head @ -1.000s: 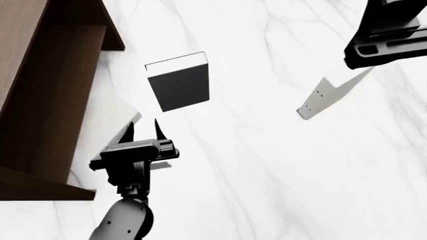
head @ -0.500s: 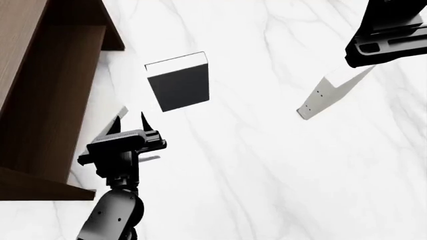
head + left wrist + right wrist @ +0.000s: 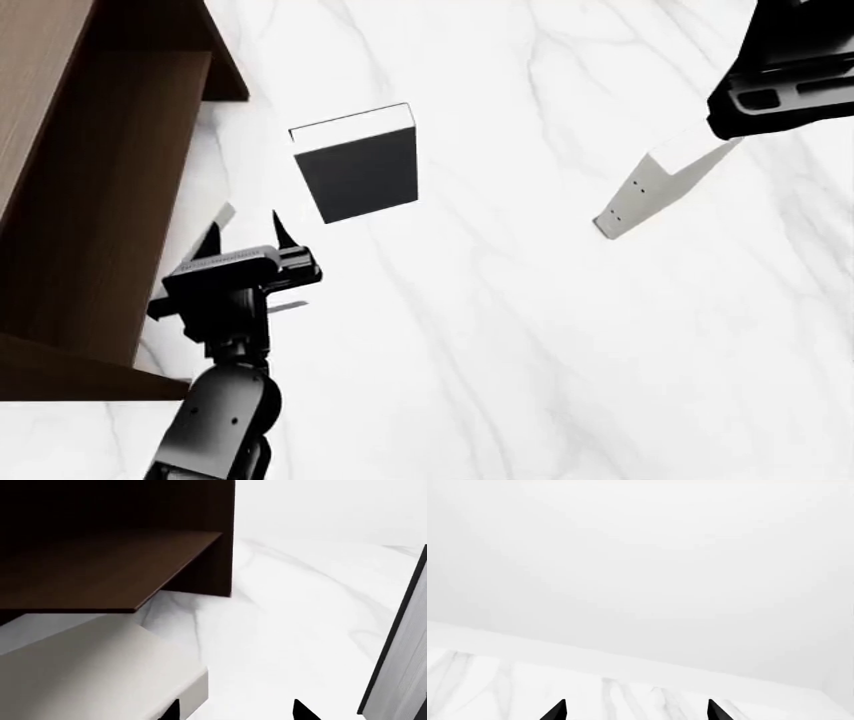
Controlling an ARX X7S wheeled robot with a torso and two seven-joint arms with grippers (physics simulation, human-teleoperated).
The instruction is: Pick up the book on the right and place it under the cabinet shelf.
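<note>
Pale grey book [image 3: 650, 190], dark brown cabinet [image 3: 60, 150]

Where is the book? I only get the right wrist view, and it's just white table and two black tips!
Observer: In the head view the book sits on the table, its left end hidden under the cabinet shelf.
Operator: What's near it?
Observer: A black book sits to its right, apart from it.
Operator: And the cabinet?
Observer: The cabinet is at the far left edge of the head view, over part of the book.
Operator: Is the other arm busy?
Observer: The left gripper is open, right beside the cabinet.
</note>
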